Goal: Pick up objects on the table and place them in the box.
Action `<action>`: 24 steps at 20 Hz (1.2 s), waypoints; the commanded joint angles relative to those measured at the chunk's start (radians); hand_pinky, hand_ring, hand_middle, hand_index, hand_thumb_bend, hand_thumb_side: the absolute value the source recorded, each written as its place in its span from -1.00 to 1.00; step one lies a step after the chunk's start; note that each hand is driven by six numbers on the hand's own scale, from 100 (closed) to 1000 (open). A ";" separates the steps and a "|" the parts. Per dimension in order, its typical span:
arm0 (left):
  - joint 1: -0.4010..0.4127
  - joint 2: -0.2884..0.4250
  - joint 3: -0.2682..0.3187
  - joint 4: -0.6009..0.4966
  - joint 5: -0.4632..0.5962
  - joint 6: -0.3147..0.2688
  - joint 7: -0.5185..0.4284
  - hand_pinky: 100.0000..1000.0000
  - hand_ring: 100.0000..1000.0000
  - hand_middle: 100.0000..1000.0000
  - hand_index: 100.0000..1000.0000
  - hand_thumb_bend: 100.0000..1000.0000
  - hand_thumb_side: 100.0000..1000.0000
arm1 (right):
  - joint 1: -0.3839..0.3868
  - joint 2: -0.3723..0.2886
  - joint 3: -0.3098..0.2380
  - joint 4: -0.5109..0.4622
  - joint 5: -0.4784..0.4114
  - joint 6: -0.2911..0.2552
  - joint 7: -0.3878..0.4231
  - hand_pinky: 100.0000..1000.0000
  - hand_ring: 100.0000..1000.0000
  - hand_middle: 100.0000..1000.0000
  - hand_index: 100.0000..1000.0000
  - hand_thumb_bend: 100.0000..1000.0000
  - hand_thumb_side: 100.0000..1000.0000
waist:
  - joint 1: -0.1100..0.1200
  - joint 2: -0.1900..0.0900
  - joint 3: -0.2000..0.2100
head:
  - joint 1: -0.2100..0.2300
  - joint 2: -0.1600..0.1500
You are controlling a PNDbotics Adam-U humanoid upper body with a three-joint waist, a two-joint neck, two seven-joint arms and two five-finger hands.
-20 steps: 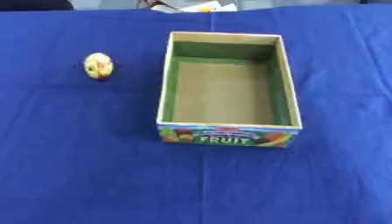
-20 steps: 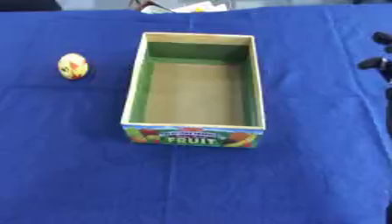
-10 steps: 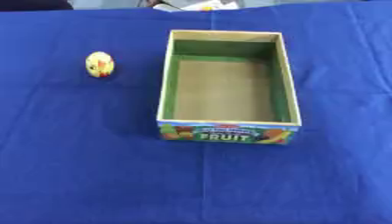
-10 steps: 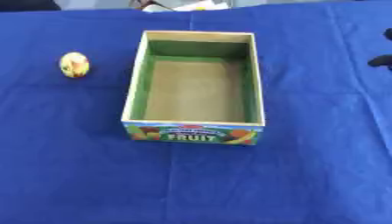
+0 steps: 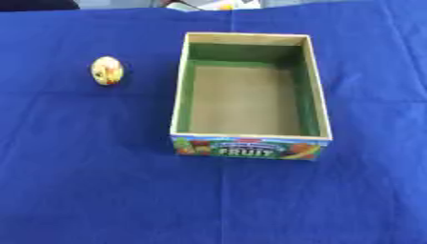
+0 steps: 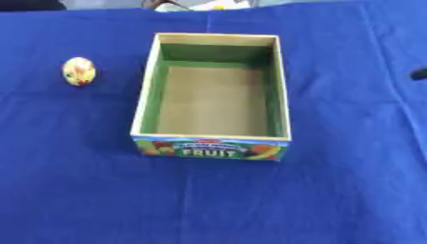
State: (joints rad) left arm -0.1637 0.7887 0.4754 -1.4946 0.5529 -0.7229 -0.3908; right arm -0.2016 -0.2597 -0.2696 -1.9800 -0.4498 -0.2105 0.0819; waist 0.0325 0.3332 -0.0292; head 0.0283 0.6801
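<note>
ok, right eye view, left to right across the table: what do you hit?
Small yellow egg-shaped object → open fruit box, nothing inside → bare blue cloth → a dark bit of the right hand at the right edge.

Showing the word "FRUIT" in large white capitals on a dark green band, across the near outer wall of the open rectangular cardboard box with green inner walls [image 5: 249,148], among printed pictures of coloured fruit. Carrying a smaller line of print on a blue strip just above that word, too blurred for reading. Bearing no other legible text, number or sign anywhere.
</note>
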 commanded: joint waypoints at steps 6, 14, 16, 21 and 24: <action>-0.148 0.257 -0.094 0.205 -0.237 -0.184 -0.104 0.05 0.10 0.13 0.79 -1.00 0.59 | 0.003 -0.032 0.008 -0.020 0.007 -0.005 0.011 -0.11 0.43 -0.14 0.62 -1.00 1.00 | 0.007 -0.024 -0.008 | 0.004 -0.014; -0.354 0.293 -0.270 0.427 -0.564 -0.184 -0.047 0.05 0.12 0.13 0.86 -1.00 0.48 | -0.002 -0.034 0.023 -0.020 -0.009 0.014 0.025 -0.11 0.43 -0.14 0.62 -1.00 1.00 | 0.015 -0.036 -0.030 | 0.036 -0.015; -0.413 0.271 -0.298 0.468 -0.633 -0.184 -0.055 0.05 0.14 0.17 0.96 -1.00 0.48 | -0.003 -0.032 0.025 -0.020 -0.010 0.020 0.029 -0.10 0.43 -0.14 0.62 -1.00 1.00 | 0.016 -0.037 -0.033 | 0.043 -0.020; -0.540 0.208 -0.348 0.558 -0.819 -0.184 -0.090 0.12 0.31 0.35 1.00 -1.00 0.66 | -0.006 -0.035 0.033 -0.020 -0.013 0.026 0.040 -0.10 0.44 -0.14 0.62 -1.00 1.00 | 0.019 -0.037 -0.041 | 0.053 -0.030; -0.603 0.160 -0.359 0.613 -0.939 -0.184 -0.130 0.17 0.39 0.44 1.00 -1.00 0.86 | -0.005 -0.035 0.037 -0.020 -0.015 0.025 0.047 -0.10 0.44 -0.14 0.62 -1.00 1.00 | 0.019 -0.037 -0.049 | 0.059 -0.031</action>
State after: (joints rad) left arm -0.7487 0.9308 0.1176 -0.8940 -0.3422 -0.7573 -0.3565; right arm -0.1990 -0.2696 -0.2327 -1.9800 -0.4558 -0.1839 0.1234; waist 0.0507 0.3175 -0.0794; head 0.0826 0.6610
